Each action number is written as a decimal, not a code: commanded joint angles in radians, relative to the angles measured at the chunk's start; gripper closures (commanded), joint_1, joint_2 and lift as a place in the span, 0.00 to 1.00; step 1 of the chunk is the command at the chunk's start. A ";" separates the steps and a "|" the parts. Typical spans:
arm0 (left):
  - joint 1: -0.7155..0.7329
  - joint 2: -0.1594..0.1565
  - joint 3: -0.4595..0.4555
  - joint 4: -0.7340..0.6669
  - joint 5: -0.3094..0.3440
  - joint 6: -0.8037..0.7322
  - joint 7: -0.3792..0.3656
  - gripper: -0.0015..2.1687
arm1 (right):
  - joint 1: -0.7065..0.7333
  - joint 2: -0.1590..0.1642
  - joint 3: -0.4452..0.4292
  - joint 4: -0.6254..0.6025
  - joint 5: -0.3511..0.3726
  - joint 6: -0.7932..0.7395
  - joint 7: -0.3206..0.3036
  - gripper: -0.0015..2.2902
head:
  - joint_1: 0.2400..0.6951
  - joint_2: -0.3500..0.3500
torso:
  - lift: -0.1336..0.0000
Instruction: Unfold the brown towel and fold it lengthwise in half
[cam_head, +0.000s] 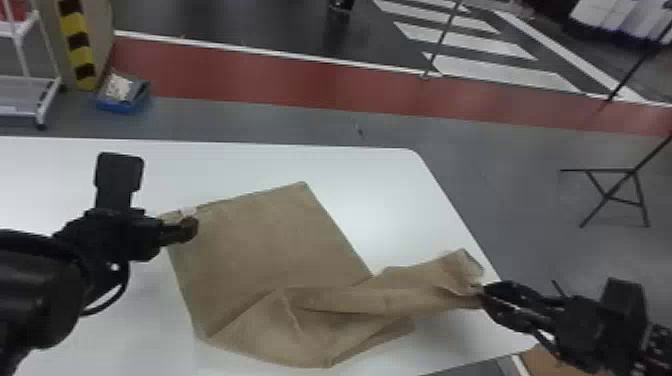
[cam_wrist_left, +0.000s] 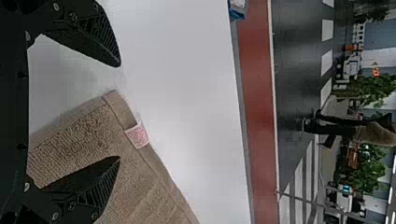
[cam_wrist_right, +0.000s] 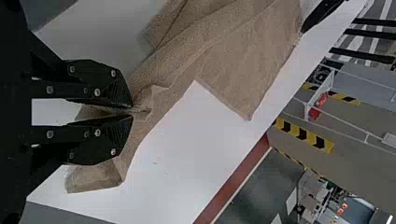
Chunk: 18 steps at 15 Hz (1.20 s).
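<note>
Saw, on the white worktop, the brown towel, partly spread, twisting rightward to the right pincer, clamped tight on a bunched end. Found the left pincer wide open, empty, nearer the far-left corner by the pale label.

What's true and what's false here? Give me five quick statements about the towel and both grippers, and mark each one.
1. Most of the brown towel lies on a white table. True.
2. The left gripper has its fingers pressed together. False: they are spread apart.
3. The right gripper is pinching part of the towel. True.
4. The towel is already folded neatly in half. False: its far part lies flat, while the near part is bunched and creased.
5. The label on the towel's edge is nearer the left gripper than the right one. True.
</note>
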 joint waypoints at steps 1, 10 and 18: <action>-0.029 -0.002 0.000 0.059 0.001 0.003 -0.002 0.10 | 0.003 0.001 -0.001 0.000 -0.004 0.000 0.000 0.42 | 1.00 0.00 | 0.08; -0.015 0.000 -0.006 0.068 -0.023 0.003 -0.051 0.34 | -0.002 -0.004 -0.003 0.006 -0.007 0.000 -0.002 0.42 | 1.00 0.00 | 0.08; 0.120 0.041 0.178 -0.268 -0.037 0.177 -0.072 0.66 | -0.152 -0.060 -0.035 0.041 -0.137 0.065 -0.035 0.42 | 1.00 0.00 | 0.08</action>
